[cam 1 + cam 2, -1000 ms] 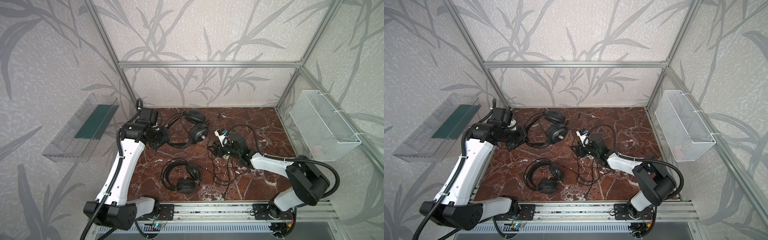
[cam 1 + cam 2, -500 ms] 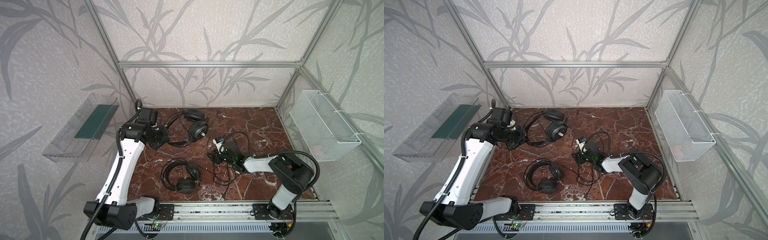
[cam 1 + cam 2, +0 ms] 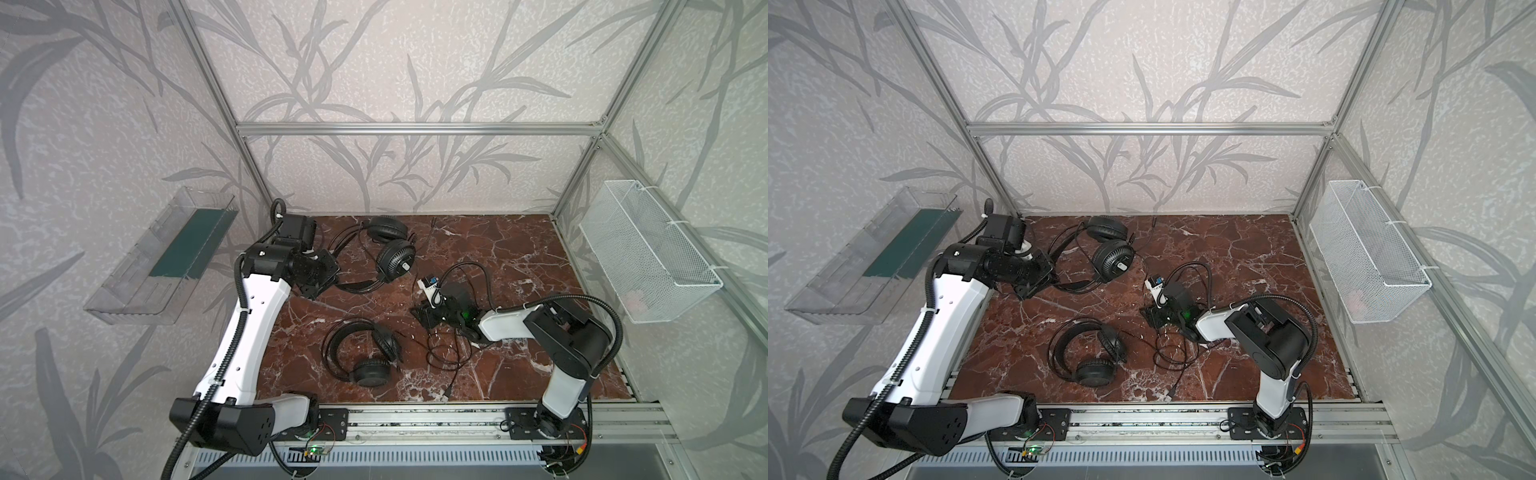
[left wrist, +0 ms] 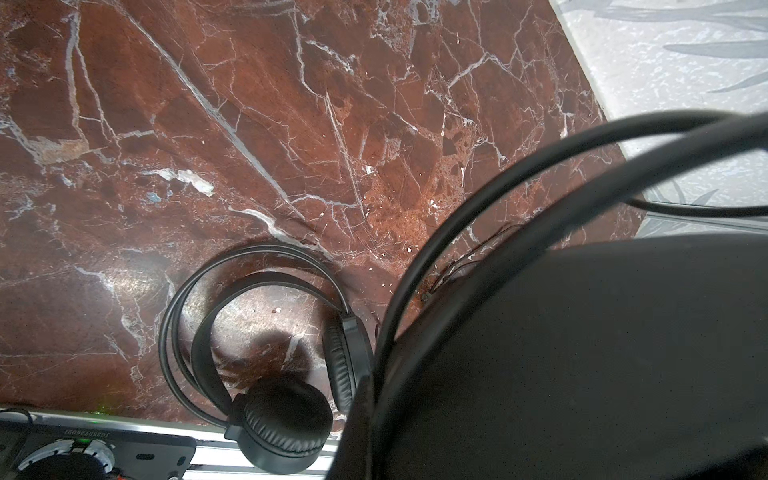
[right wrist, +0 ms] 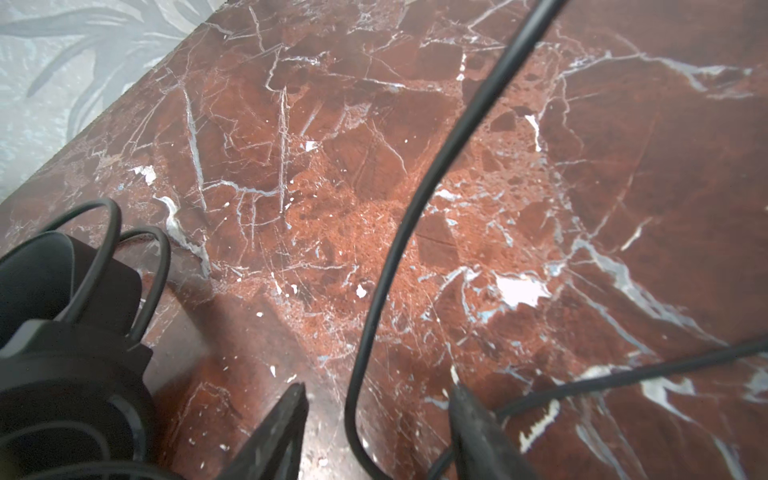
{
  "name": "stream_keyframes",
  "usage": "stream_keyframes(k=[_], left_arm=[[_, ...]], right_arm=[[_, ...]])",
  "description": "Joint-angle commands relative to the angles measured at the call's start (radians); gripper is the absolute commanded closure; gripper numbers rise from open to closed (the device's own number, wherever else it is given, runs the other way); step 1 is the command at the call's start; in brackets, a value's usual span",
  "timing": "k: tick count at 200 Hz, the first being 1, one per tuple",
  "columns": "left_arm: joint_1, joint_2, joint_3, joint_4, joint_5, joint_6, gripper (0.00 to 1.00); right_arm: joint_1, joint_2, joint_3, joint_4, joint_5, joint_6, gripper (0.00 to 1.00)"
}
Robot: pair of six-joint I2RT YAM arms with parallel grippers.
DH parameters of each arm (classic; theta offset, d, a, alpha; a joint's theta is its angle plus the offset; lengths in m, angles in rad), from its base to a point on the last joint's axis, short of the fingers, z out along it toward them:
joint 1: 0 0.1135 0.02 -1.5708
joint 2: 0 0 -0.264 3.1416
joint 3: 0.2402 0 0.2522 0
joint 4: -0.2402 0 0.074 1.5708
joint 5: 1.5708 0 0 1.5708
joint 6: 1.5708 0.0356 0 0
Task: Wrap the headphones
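Two black headphones lie on the red marble floor. One headset (image 3: 388,249) (image 3: 1108,249) is at the back; my left gripper (image 3: 326,276) (image 3: 1040,276) is shut on its headband (image 4: 582,353), which hides the jaws in the left wrist view. The other headset (image 3: 361,353) (image 3: 1090,353) (image 4: 266,374) lies near the front, untouched. Its thin cable (image 3: 446,353) (image 3: 1173,353) loops loosely to the right of it. My right gripper (image 3: 426,313) (image 3: 1152,316) (image 5: 377,392) hangs low over these loops. It is open, and one cable strand (image 5: 415,208) runs between the fingertips (image 5: 297,395).
A clear plastic bin (image 3: 166,257) hangs on the left wall and a white wire basket (image 3: 648,253) on the right wall. An aluminium rail (image 3: 415,415) bounds the front edge. The cable's plug (image 3: 449,392) lies near that rail. An earcup (image 5: 62,374) sits close beside my right gripper.
My right gripper has moved forward and left, down toward the cable loops, and its jaws have narrowed somewhat. The right arm has folded in. The left gripper holds still.
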Motion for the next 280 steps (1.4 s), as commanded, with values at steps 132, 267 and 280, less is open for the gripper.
stream_keyframes(k=[132, 267, 280], left_arm=[[0.011, -0.014, 0.052, 0.03, 0.027, -0.037, 1.0], [0.021, -0.028, 0.029, 0.038, 0.021, -0.045, 1.0], [0.024, -0.026, 0.03, 0.036, 0.02, -0.043, 1.0]], right_arm=[[0.021, 0.044, 0.035, -0.03, -0.009, -0.031, 0.74], [0.053, 0.027, 0.039, -0.077, 0.002, -0.064, 0.98], [0.072, 0.011, 0.04, -0.1, 0.018, -0.083, 1.0]])
